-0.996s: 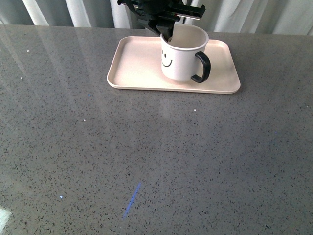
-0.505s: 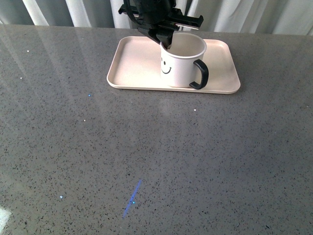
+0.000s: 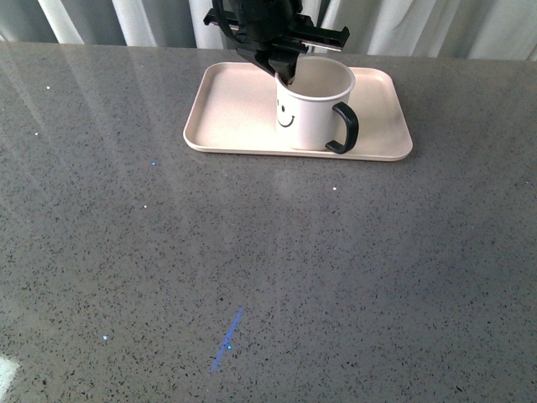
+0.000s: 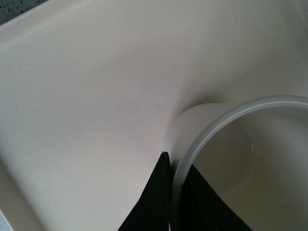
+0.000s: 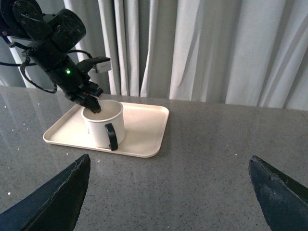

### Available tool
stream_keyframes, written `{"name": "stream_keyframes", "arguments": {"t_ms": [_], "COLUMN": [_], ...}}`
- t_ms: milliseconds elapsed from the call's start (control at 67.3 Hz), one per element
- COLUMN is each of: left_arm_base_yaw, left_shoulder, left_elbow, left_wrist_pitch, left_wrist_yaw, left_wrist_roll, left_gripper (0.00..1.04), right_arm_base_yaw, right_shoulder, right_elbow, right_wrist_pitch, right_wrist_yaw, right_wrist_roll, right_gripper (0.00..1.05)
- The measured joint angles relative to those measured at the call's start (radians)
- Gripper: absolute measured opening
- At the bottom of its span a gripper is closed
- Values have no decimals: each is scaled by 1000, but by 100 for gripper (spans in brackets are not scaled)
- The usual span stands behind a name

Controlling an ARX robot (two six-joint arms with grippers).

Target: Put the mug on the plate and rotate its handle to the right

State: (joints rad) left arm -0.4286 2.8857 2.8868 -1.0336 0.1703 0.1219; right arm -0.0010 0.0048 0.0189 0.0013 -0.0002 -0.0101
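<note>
— Mug (image 3: 312, 105)?
— Upright on the pale pink plate (image 3: 235, 109), upper middle of the front view, right of the plate's centre and close to its near rim.
— Handle (image 3: 346, 128)?
— Black loop, turned toward the lower right of that frame.
— Left gripper (image 3: 285, 71)?
— Pinched on the mug's rim at the upper left: one finger inside, one outside.
— Right gripper (image 5: 168, 166)?
— Spread wide, gripping nothing, above the grey speckled tabletop (image 3: 252, 269), well apart from the plate.
</note>
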Motion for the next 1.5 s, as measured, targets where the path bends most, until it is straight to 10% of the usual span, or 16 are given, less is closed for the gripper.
{"name": "stream_keyframes", "arguments": {"t_ms": [193,817,907,981,1100,1204,1352,1501], "left_arm_base_yaw": [0,8,26,46,71,88,115,150], "left_shoulder": [0,-21,-54,-96,-152,-219,-459,-797], "left_elbow": [0,0,0,0,0,-63,-450,-1126], "left_wrist_pitch": [0,64,93,113,132,206,489,1292], "left_wrist_yaw": [5,38,39,48,68,76,39,-384], "left_wrist_roll": [-1,-4,-26,-36,-57,-76,-105,-113], "left_gripper": [4,103,89,101,88,96,95,69], "right_arm_base_yaw": [0,0,0,0,0,0,0,0], "right_shoulder": [0,0,0,0,0,0,0,0], "right_elbow": [0,0,0,0,0,0,0,0], "right_wrist_pitch": [0,0,0,0,0,0,0,0], "right_wrist_yaw": [0,0,0,0,0,0,0,0], "right_wrist_roll": [0,0,0,0,0,0,0,0], "right_gripper": [96,96,96,96,96,96,96,96]}}
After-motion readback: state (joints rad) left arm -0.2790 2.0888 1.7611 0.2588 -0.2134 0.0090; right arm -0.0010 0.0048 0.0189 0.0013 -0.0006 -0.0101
